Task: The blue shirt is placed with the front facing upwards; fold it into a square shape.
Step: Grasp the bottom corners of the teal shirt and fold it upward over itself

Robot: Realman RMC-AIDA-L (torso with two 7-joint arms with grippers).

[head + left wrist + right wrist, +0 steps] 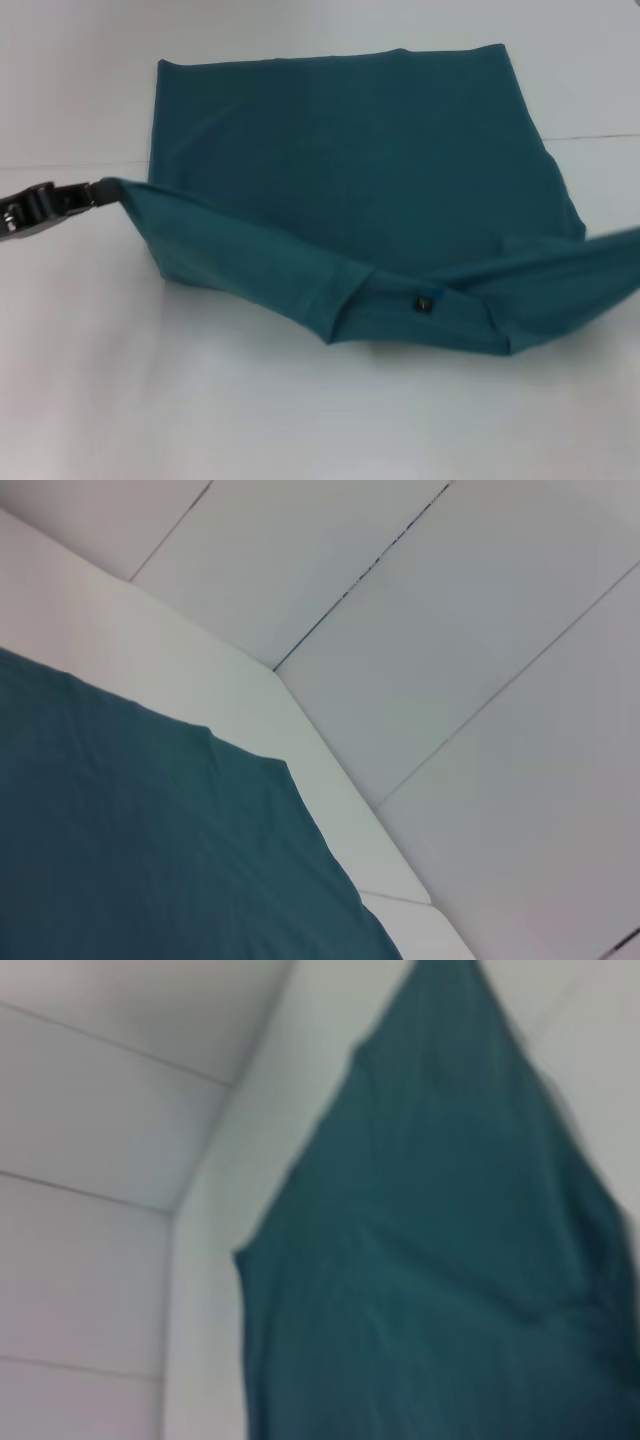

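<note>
Tiles point(480, 630), apparently floor, flank white table point(250, 400) bearing blue shirt point(350, 150).

A plain white desk point(300, 420) carries everything here, its surface smooth and bare in front and along both sides. The blue shirt point(350, 160) lies directly on it, spread flat over the far middle with the plain fabric up and its far edge straight. The shirt's near edge is raised off the surface, leaving a soft shadow on the white below. In the wrist views the desk's pale edge shows beside the cloth.
</note>
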